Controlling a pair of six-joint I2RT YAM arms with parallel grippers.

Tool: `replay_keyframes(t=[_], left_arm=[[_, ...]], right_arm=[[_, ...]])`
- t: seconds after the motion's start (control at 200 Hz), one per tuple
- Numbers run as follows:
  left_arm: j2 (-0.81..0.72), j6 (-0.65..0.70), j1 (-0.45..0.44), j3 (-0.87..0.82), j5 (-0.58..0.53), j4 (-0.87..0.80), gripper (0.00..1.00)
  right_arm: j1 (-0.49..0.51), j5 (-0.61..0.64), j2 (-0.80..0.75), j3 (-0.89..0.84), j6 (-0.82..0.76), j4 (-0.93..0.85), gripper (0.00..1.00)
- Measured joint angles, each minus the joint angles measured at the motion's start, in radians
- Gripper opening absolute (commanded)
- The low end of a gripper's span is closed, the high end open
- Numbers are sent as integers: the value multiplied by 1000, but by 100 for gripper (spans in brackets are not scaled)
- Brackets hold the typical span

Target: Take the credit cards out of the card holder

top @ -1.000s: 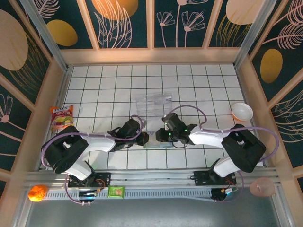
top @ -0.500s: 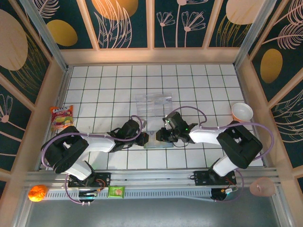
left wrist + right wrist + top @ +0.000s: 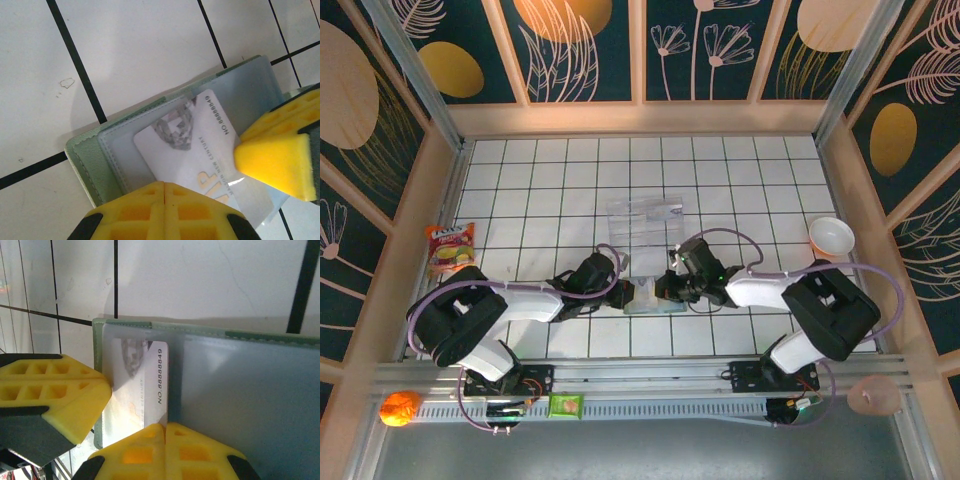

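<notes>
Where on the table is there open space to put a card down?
Free tiles: the far rows beyond the credit cards; the stretch between the snack bag and those cards; the stretch between them and the bowl. Crowded: near centre, where the left gripper and right gripper meet over the card holder.

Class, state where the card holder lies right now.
In the top view, the card holder lies front-centre on the tiled table, between the left gripper and right gripper.

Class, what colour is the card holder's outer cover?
Pale grey-green; the card holder shows it best in the left wrist view.
</notes>
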Motion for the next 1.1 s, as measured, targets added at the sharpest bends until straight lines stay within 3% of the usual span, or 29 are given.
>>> replay_keyframes(t=[0.54,0.656,0.751,0.906,1.096], left_arm=[[-10,3,11,0,19,-8,0],[-82,21,22,0,23,-37,28],[-196,43,40,0,39,-19,41],[-325,43,93,-25,138,154,51],[-286,-49,147,-117,292,468,54]], right_arm=[[-22,134,-297,-33,-35,-191,0],[-33,155,-378,-33,-83,-217,0],[-59,148,-438,-31,-119,-204,0],[-105,93,-486,-31,-151,-98,0],[-143,-14,-508,-81,-117,158,0]])
